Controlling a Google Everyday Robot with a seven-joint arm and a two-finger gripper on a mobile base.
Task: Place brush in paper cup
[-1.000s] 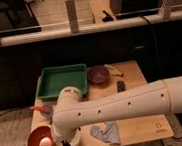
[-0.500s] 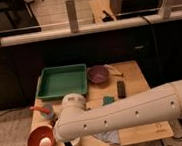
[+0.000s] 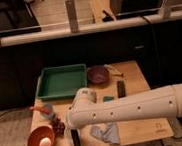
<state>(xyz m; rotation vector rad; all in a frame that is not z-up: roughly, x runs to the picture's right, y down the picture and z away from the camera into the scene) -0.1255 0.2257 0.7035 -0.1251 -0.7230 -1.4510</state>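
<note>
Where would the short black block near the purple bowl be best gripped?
Probably from above, across its two long sides at mid-length: the black block lies flat and is narrow, with its length running front to back. The gripper hangs low beside the orange bowl.

Hidden behind the white arm (image 3: pixel 134 109): much of the wooden tabletop (image 3: pixel 135 74). End effector (image 3: pixel 74 140): what, if anything, it carries is unclear.

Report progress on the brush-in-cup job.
Done: unclear; whether the brush is in the cup doesn't show. In hand: tool hangs at the table's front left, between orange bowl and cloth; what, if anything, it carries is unclear. Left: can't be told either, with the arm covering much.
</note>
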